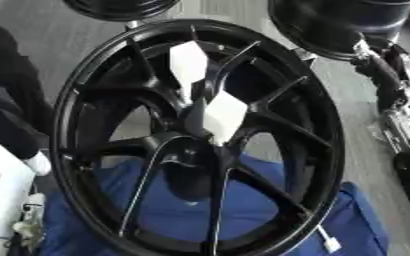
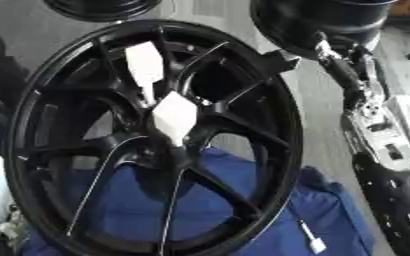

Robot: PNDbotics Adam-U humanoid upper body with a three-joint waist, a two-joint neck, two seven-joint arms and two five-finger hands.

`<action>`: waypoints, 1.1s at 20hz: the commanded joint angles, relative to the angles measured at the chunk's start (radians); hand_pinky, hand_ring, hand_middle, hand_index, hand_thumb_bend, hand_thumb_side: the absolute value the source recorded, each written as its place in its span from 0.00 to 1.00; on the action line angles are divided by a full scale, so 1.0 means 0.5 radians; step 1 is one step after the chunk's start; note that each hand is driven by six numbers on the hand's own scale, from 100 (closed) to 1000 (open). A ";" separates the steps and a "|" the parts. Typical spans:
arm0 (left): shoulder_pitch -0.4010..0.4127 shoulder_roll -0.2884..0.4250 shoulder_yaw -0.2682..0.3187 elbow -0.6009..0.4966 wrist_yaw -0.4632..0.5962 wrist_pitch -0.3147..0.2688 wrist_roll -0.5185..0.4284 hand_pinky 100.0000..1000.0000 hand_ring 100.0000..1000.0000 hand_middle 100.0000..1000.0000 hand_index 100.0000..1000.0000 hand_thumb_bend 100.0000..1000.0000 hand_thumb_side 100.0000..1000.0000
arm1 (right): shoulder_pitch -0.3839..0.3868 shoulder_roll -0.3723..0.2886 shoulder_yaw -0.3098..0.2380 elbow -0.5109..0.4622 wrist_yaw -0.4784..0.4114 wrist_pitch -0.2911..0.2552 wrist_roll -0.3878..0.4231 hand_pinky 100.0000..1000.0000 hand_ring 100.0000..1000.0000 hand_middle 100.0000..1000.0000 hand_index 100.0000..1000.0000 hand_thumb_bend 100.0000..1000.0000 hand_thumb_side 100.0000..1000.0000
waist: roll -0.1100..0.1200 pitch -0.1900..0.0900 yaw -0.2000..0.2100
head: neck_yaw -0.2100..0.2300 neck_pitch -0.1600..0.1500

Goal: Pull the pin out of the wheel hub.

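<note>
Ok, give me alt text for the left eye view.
A black spoked wheel stands tilted over blue cloth, with two white diamond-shaped tags near its hub. A robot arm runs down the right edge; its hand shows at the upper end.

Soft blur, even daylight, glossy glints

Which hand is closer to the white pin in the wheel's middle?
Right. The right hand sits past the wheel's upper right rim, up and right of the white pin. No left hand shows in either view.
</note>
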 commanded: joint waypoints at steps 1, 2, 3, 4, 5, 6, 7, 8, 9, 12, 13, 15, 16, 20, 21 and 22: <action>-0.008 0.033 0.057 0.028 -0.035 -0.028 -0.002 0.79 0.81 0.74 0.75 0.37 0.34 | -0.031 -0.073 -0.018 -0.044 0.009 0.000 -0.004 0.79 0.64 0.65 0.74 0.36 0.32 | 0.011 -0.042 -0.001 | -0.007 -0.029; -0.011 0.029 0.058 0.032 -0.038 -0.027 0.004 0.79 0.80 0.73 0.75 0.36 0.35 | -0.031 -0.072 -0.017 -0.044 0.010 0.001 -0.004 0.79 0.64 0.65 0.74 0.36 0.32 | 0.011 -0.043 0.000 | -0.005 -0.030; -0.014 0.025 0.057 0.035 -0.037 -0.025 0.011 0.78 0.80 0.73 0.75 0.35 0.35 | -0.032 -0.071 -0.016 -0.043 0.010 0.001 -0.004 0.79 0.64 0.65 0.74 0.36 0.32 | 0.011 -0.044 0.001 | -0.004 -0.031; -0.019 0.021 0.060 0.036 -0.034 -0.020 0.022 0.77 0.79 0.71 0.73 0.29 0.34 | -0.032 -0.070 -0.016 -0.042 0.010 0.001 -0.003 0.79 0.64 0.65 0.74 0.36 0.32 | 0.010 -0.045 0.001 | -0.004 -0.031; -0.024 0.015 0.064 0.034 -0.026 -0.012 0.044 0.75 0.78 0.69 0.71 0.23 0.34 | -0.032 -0.069 -0.014 -0.042 0.011 0.002 -0.003 0.79 0.64 0.65 0.74 0.36 0.32 | 0.010 -0.046 0.002 | -0.004 -0.031; -0.033 0.003 0.074 0.026 0.002 -0.010 0.085 0.72 0.77 0.67 0.68 0.15 0.41 | -0.031 -0.068 -0.014 -0.041 0.011 0.002 -0.002 0.79 0.64 0.65 0.74 0.36 0.32 | 0.009 -0.047 0.004 | -0.005 -0.029; -0.046 -0.016 0.092 0.011 0.062 -0.019 0.155 0.70 0.76 0.65 0.66 0.11 0.46 | -0.030 -0.068 -0.014 -0.040 0.010 0.002 -0.002 0.79 0.64 0.65 0.74 0.36 0.32 | 0.008 -0.049 0.006 | -0.005 -0.027; -0.058 -0.038 0.109 -0.006 0.149 -0.041 0.262 0.69 0.75 0.64 0.65 0.08 0.51 | -0.029 -0.067 -0.014 -0.040 0.010 0.002 -0.003 0.79 0.64 0.65 0.74 0.36 0.32 | 0.006 -0.051 0.008 | -0.005 -0.026; -0.066 -0.057 0.118 -0.018 0.242 -0.069 0.380 0.68 0.75 0.63 0.64 0.06 0.59 | -0.030 -0.065 -0.013 -0.040 0.010 0.002 -0.002 0.79 0.64 0.65 0.74 0.36 0.32 | 0.005 -0.052 0.009 | -0.005 -0.026; -0.096 -0.137 0.126 -0.039 0.536 -0.194 0.748 0.66 0.75 0.62 0.62 0.02 0.70 | -0.036 -0.060 -0.012 -0.042 0.011 0.002 -0.001 0.79 0.64 0.65 0.74 0.36 0.32 | -0.003 -0.058 0.008 | 0.002 -0.028; -0.108 -0.179 0.123 -0.044 0.638 -0.262 0.872 0.66 0.75 0.62 0.62 0.02 0.73 | -0.039 -0.058 -0.012 -0.043 0.012 0.002 -0.002 0.79 0.64 0.65 0.74 0.36 0.32 | -0.006 -0.060 0.007 | 0.004 -0.030; -0.118 -0.249 0.106 -0.045 0.811 -0.392 1.077 0.66 0.75 0.62 0.62 0.02 0.76 | -0.044 -0.055 -0.013 -0.044 0.014 0.002 -0.004 0.79 0.64 0.65 0.74 0.36 0.32 | -0.012 -0.062 0.007 | 0.010 -0.030; -0.118 -0.267 0.095 -0.044 0.868 -0.440 1.145 0.65 0.75 0.63 0.63 0.04 0.80 | -0.046 -0.053 -0.013 -0.045 0.015 0.002 -0.005 0.79 0.64 0.65 0.74 0.36 0.32 | -0.013 -0.063 0.006 | 0.013 -0.031; -0.105 -0.467 0.087 -0.052 1.052 -0.717 1.350 0.67 0.77 0.67 0.66 0.13 0.85 | -0.060 -0.043 -0.017 -0.048 0.022 0.000 -0.020 0.79 0.64 0.65 0.74 0.36 0.32 | -0.032 -0.061 0.005 | 0.018 -0.037; -0.096 -0.505 0.083 -0.053 1.076 -0.787 1.372 0.67 0.77 0.68 0.67 0.16 0.86 | -0.063 -0.041 -0.018 -0.048 0.022 0.000 -0.023 0.79 0.64 0.65 0.74 0.36 0.32 | -0.035 -0.061 0.005 | 0.020 -0.038; -0.086 -0.547 0.083 -0.051 1.094 -0.860 1.389 0.67 0.78 0.70 0.69 0.19 0.87 | -0.064 -0.039 -0.019 -0.047 0.021 0.000 -0.025 0.79 0.64 0.65 0.74 0.36 0.32 | -0.038 -0.059 0.005 | 0.022 -0.040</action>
